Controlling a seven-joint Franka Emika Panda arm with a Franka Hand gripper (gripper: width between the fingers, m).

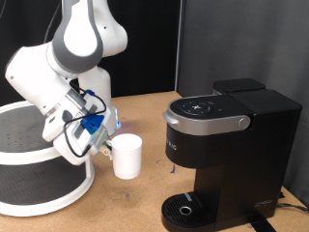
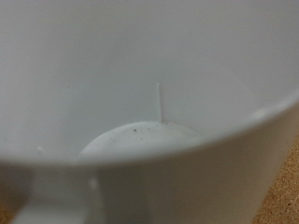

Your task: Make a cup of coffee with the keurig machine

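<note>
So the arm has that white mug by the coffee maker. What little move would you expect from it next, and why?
Probably a short carry toward the exterior view's right and down, to set the cup on the drip tray. The gripper appears to hold the cup by its side, off the table, to the left of the keurig machine, and the tray under the brew head has nothing on it. The wrist view shows mostly the cup's white inside.

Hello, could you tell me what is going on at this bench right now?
The white robot arm has its gripper at the handle side of the small plain white mug, which appears lifted off the cork-coloured table to the exterior view's left of the boxy matte-black coffee maker. The wrist view is mostly filled by the mug's white inside. The machine's lid is down and its drip tray has nothing on it.
</note>
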